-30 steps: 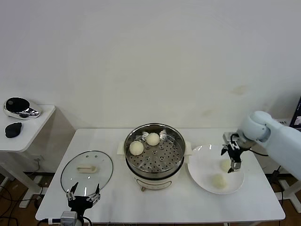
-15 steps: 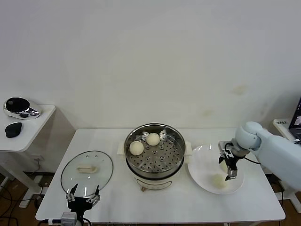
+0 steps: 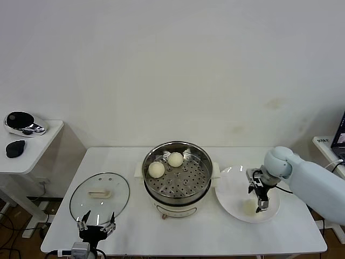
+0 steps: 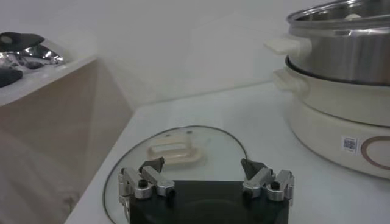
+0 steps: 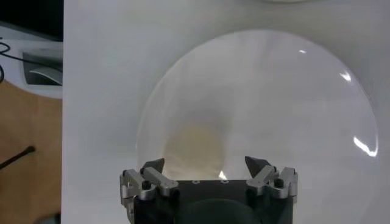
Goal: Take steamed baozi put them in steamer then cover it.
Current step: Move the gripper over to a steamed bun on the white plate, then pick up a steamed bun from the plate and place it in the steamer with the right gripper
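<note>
Left pincer (image 3: 96,225) hangs spread wide and empty at the front edge of the bench (image 3: 135,226), just short of the glass lid (image 3: 99,195), which lies flat on the bench with its cream handle up. To the right of the lid stands the steel steamer (image 3: 177,175), uncovered, with two buns (image 3: 156,169) resting on its perforated tray toward the back left. Right of the steamer sits a white plate (image 3: 232,197) holding two more buns. Right pincer (image 3: 259,198), fingers spread wide and holding nothing, is low over the plate, directly above one bun (image 5: 194,145), with the other bun (image 3: 249,206) just behind it.
</note>
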You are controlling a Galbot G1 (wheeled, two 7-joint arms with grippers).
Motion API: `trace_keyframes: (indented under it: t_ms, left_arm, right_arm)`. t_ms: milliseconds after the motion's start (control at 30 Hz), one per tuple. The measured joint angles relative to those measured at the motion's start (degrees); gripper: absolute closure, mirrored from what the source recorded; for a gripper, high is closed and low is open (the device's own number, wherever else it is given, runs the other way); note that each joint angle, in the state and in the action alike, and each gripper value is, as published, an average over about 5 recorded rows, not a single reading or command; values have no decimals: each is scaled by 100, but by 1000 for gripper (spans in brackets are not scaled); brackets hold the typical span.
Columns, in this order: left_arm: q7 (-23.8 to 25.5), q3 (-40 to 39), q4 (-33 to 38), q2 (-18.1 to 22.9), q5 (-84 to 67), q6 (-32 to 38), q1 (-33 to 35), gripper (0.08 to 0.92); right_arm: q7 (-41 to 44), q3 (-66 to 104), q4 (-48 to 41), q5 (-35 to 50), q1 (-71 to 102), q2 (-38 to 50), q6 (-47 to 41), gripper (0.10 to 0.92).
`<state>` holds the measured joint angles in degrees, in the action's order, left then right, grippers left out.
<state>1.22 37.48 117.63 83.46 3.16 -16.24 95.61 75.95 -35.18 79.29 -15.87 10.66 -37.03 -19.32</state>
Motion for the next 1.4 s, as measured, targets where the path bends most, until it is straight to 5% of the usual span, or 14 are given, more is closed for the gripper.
trace_keyframes:
  t_ms: [633,1100,1400]
  left_arm:
    - [-4,6,-51,-8,1,3,-12,177]
    - [-8,-9,-84,-1,10,6,-32,177]
    - [-8,-34,-103,-2,9,6,-88,177]
  right_arm:
    - [-94,53,-196,-122,167,-156,33,205]
    - [-72,72,-236,-99,163,-108,21,546]
    - [5,108,-126,90,-102,88,7,592]
